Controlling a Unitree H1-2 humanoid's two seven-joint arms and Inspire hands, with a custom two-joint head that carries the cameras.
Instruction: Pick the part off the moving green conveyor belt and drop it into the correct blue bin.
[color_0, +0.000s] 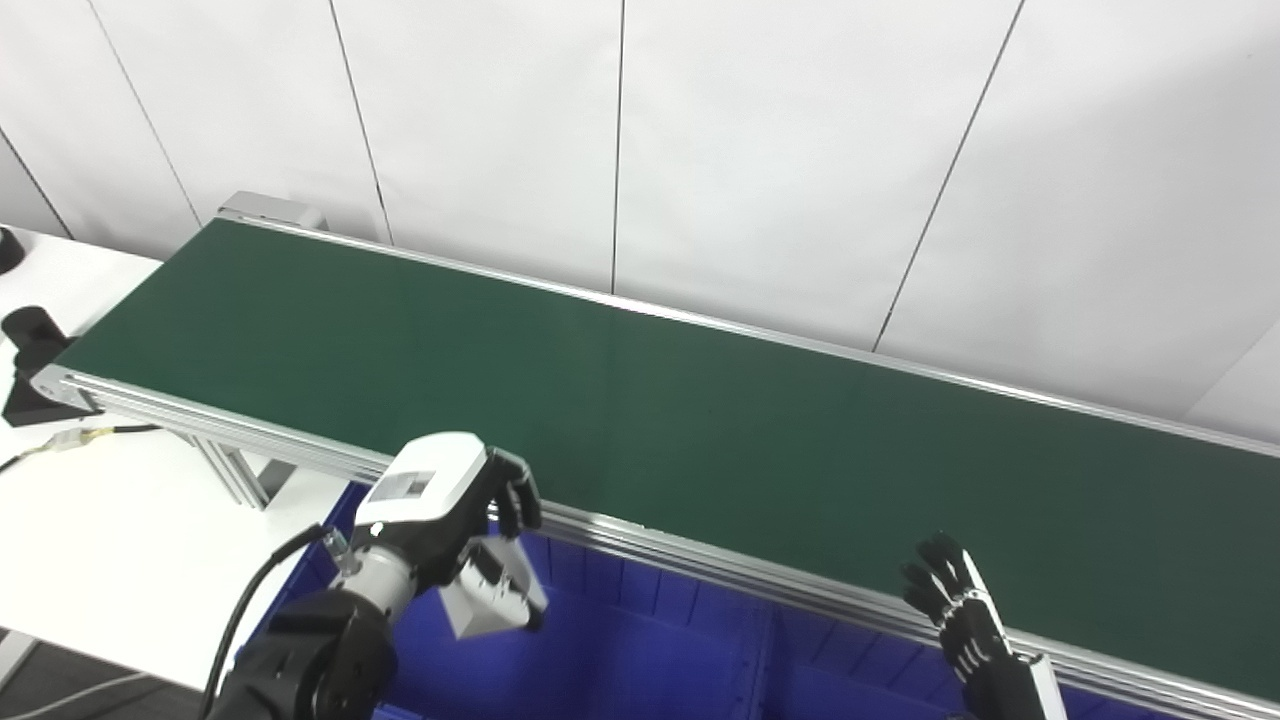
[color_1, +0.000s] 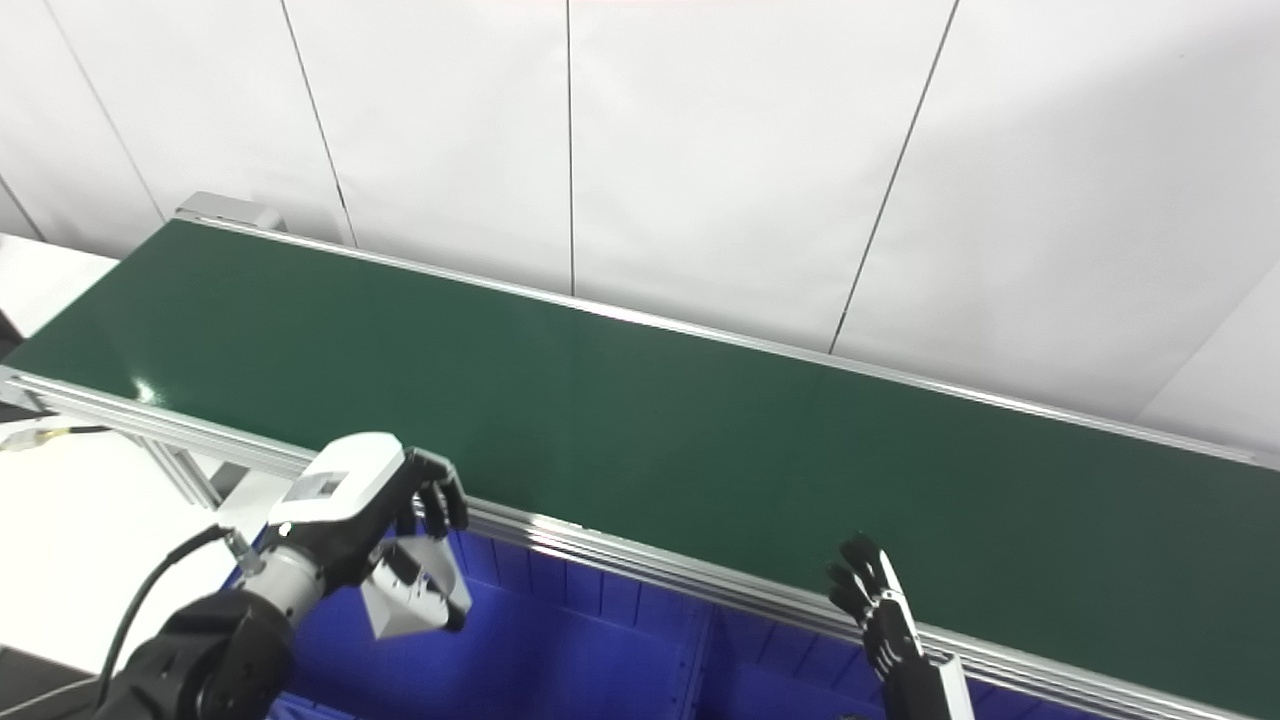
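The left hand (color_0: 440, 515) sits at about 7 o'clock in the view, just in front of the conveyor's near aluminium rail (color_0: 640, 535), with its dark fingers (color_0: 515, 495) curled down around a pale grey, blocky part (color_0: 490, 598). The part hangs below the palm, tilted, over the left compartment of the blue bin (color_0: 600, 660), and it is clear of the bin floor as far as the views show. The green conveyor belt (color_0: 640, 420) runs from 10 o'clock toward 4 o'clock across the picture, and nothing lies on the stretch in view. The right hand (color_0: 955, 610) stands at about 5 o'clock, upright at the belt's near edge, its black fingers (color_0: 935, 570) apart and pointing up, closed on nothing. A ridge in the blue plastic (color_0: 770, 640) divides the bin into compartments between the two hands; the right one lies just left of the right forearm. At 9 o'clock a white table (color_0: 110, 520) carries a black cable (color_0: 120, 430) with a pale connector and a black mount (color_0: 30, 350) beside the belt's left end. Behind the belt, from 11 to 2 o'clock, is a white panelled wall (color_0: 800, 150) with thin dark seams.
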